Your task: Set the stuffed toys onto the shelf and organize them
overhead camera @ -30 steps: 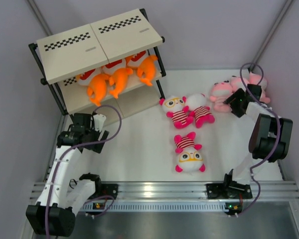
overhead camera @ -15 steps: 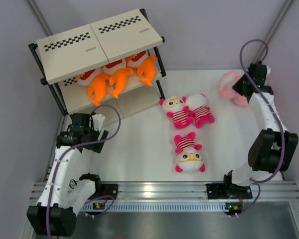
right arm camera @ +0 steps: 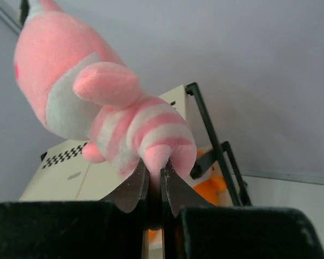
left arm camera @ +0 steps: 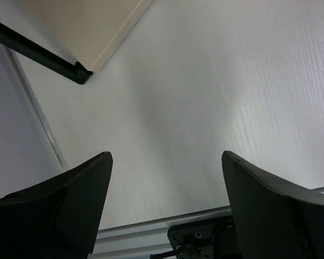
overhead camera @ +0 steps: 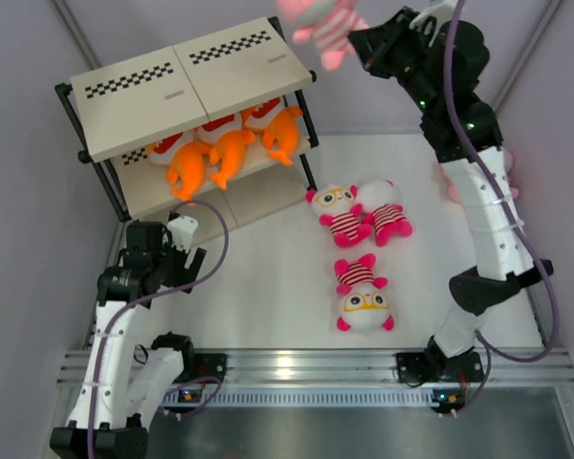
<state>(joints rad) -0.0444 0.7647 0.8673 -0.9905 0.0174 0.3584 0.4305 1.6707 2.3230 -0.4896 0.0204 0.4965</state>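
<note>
Hoisting pink toy [right arm camera: 81, 91] off counter [overhead camera: 268, 277] toward shelf [overhead camera: 187, 81] top, my right pincer [right arm camera: 155, 181] clamped on it; left pincer [left arm camera: 166, 156] gapes.

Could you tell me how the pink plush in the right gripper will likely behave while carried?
Probably soft and floppy: the right gripper pinches only a small fold at the lower end of the pink plush, and the body leans sideways. Likely light, since that thin pinch holds it aloft. It may swing or slip during fast moves.

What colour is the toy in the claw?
Pink toy, with pink-and-white stripes; clearest in right wrist view.
</note>
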